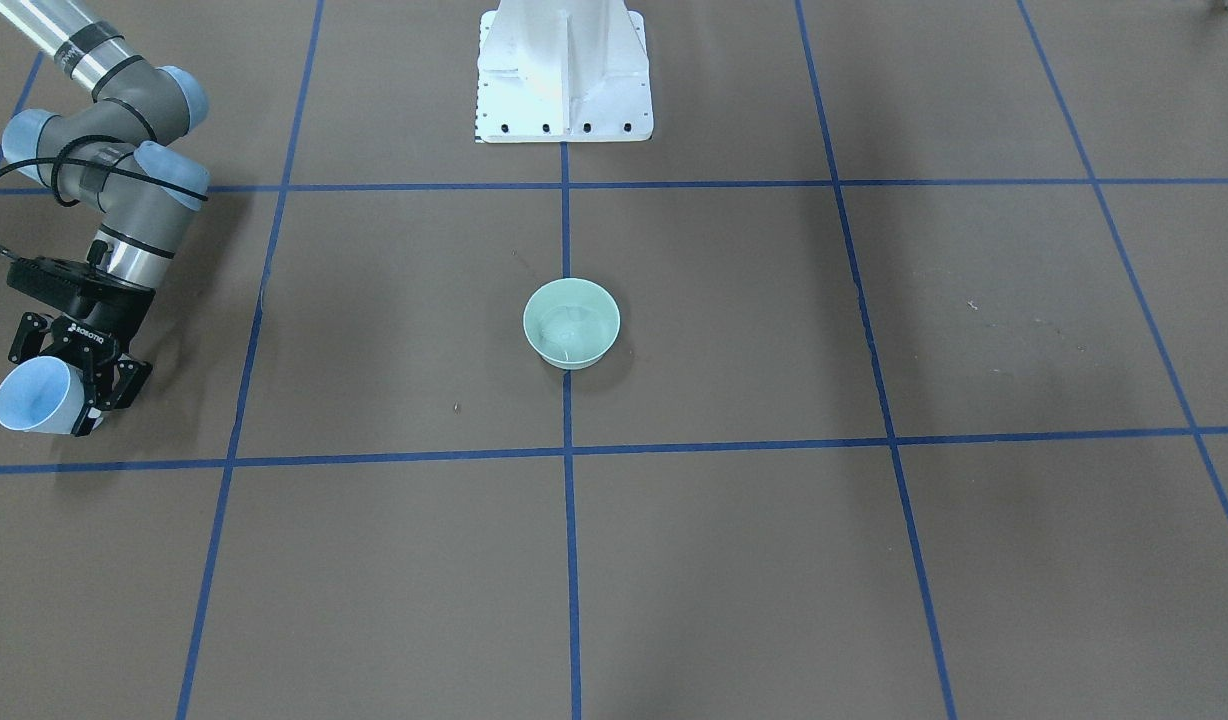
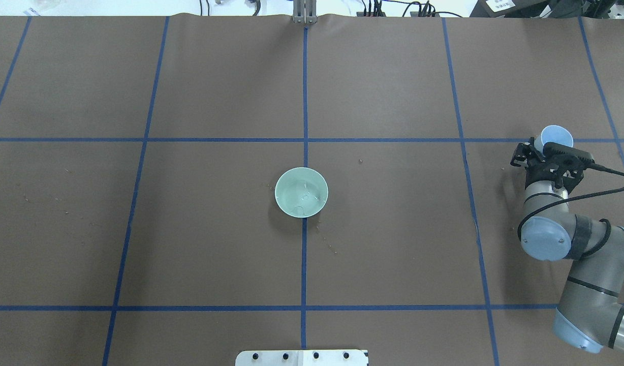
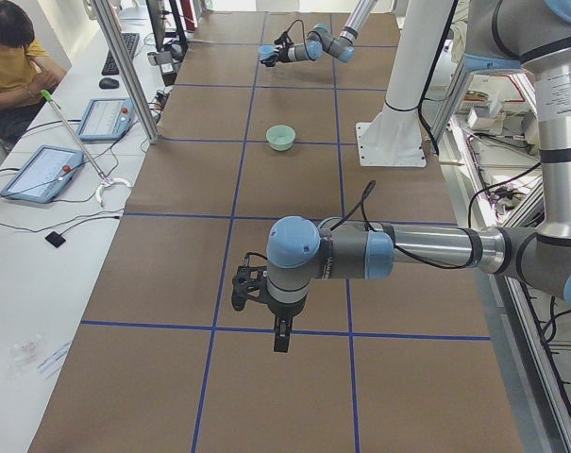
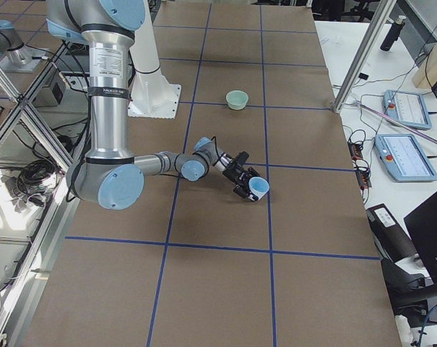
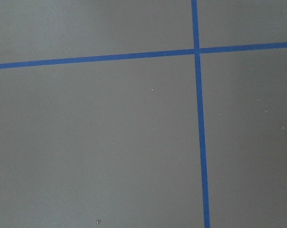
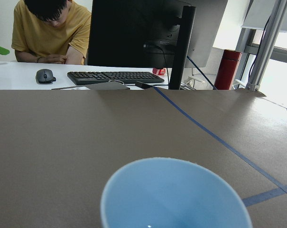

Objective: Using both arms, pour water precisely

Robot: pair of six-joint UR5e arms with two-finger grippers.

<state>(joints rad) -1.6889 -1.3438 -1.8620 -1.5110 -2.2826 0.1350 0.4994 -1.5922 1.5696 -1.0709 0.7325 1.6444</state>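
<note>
My right gripper (image 1: 59, 385) is shut on a pale blue cup (image 1: 36, 396) at the table's right end, far from the bowl. The cup also shows in the overhead view (image 2: 556, 136), the right side view (image 4: 260, 188) and the right wrist view (image 6: 174, 194), mouth tilted away from the robot. A pale green bowl (image 2: 301, 192) stands at the table's middle on the blue centre line, with faint glints of water (image 2: 305, 196) inside. My left gripper (image 3: 247, 291) shows only in the left side view, over bare table; I cannot tell whether it is open.
The white pedestal (image 1: 564, 80) stands behind the bowl. Blue tape lines (image 5: 199, 118) cross the brown table cover. Beyond the far edge are a seated person (image 6: 50, 33), a keyboard (image 6: 115, 77), a monitor and tablets (image 3: 40, 172).
</note>
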